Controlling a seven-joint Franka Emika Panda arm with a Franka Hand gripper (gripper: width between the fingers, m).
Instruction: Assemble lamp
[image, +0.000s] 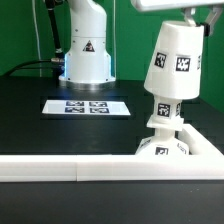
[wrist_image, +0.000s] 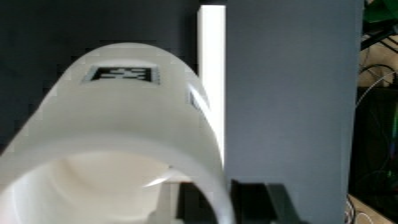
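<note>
The white tapered shade (image: 176, 60) hangs tilted at the exterior view's right, with tags on its side. Its lower end is right over the round bulb (image: 165, 109); I cannot tell if they touch. The bulb stands on the base (image: 173, 134), which lies in the corner of the white rails. My gripper (image: 191, 17) holds the shade from above by its upper rim. In the wrist view the shade (wrist_image: 107, 130) fills most of the picture's left half, and its wall runs between my two dark fingers (wrist_image: 263, 203). My gripper (wrist_image: 231, 202) is shut on that wall. The bulb and base are hidden there.
The marker board (image: 88, 106) lies flat on the black table near the robot's white pedestal (image: 88, 55). A white rail (image: 70, 168) runs along the front edge, and another (image: 207, 140) along the right. The rail also shows in the wrist view (wrist_image: 212, 60). Cables lie beyond the table (wrist_image: 377, 80).
</note>
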